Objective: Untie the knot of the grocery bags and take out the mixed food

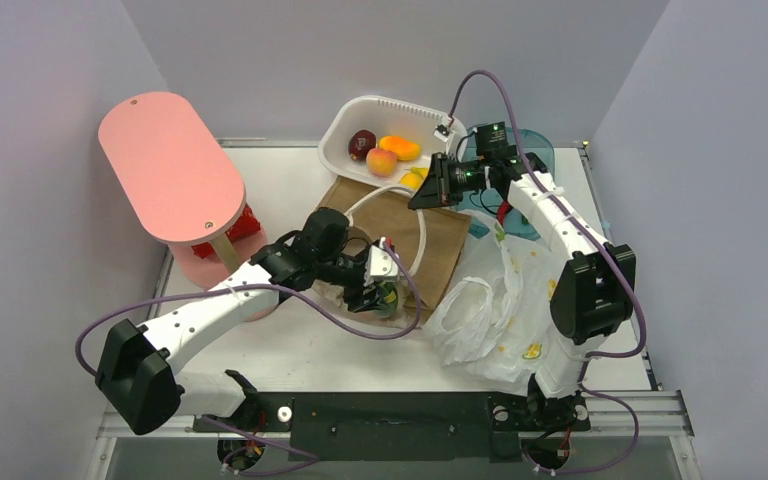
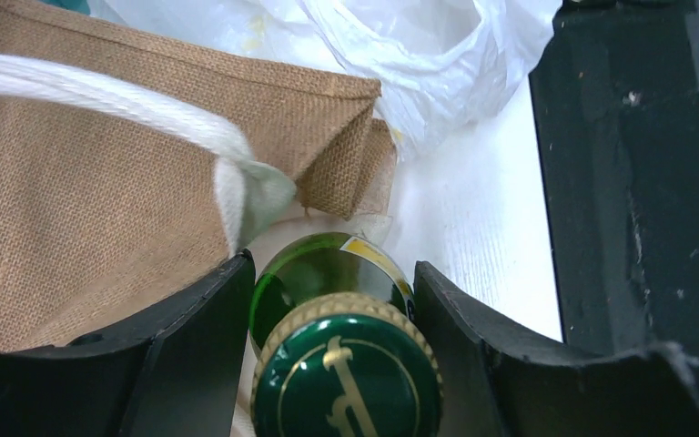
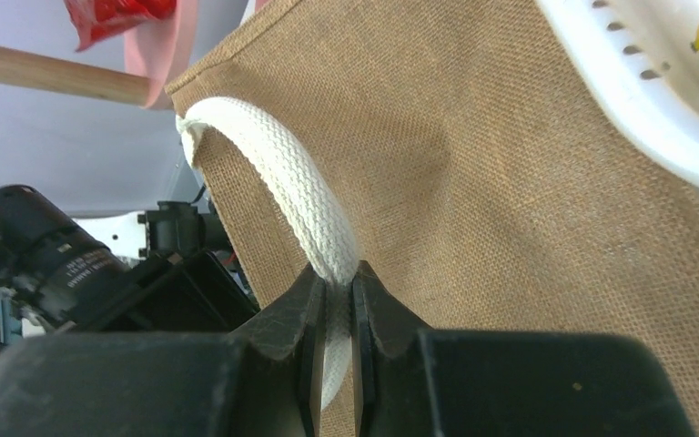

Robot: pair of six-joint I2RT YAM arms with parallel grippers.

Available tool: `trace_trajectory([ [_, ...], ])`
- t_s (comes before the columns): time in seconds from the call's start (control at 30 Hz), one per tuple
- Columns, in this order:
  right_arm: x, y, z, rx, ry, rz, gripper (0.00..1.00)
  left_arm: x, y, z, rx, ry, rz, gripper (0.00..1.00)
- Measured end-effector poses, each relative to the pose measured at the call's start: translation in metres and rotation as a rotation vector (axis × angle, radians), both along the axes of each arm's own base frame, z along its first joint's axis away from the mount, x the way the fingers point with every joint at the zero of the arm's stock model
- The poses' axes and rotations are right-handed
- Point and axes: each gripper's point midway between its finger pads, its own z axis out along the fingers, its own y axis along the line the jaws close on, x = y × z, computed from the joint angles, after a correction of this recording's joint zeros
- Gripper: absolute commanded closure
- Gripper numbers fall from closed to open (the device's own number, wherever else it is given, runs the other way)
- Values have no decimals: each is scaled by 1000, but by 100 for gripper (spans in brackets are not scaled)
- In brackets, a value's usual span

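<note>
Left end effector (image 2: 330, 266) clasps half-hidden green bottle (image 2: 346, 378); right one (image 3: 339, 273) pinches white handle (image 3: 282, 173).

Green bottle (image 2: 329, 273), tan woven bag (image 2: 73, 182), white handle (image 3: 300, 191).

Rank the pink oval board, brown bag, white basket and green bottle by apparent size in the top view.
1. pink oval board and brown bag: too alike; the board sits raised, nearer the camera.
2. white basket
3. green bottle
</note>
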Motion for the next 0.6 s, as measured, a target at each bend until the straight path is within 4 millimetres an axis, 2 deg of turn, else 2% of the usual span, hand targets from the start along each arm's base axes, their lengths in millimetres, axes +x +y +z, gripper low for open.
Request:
trace_trajectory([
  [0.13,-8,1,-9,-25,-1,30,100,2,-5,10,-41,37,46,100],
  [0.4,-11,0,-16,-54,-17,48,100,2,-6,21,-51,134,136,100],
  [0.6,-17,-1,-20,-81,-43,81,98,12,-9,70,-107,158,198,100],
])
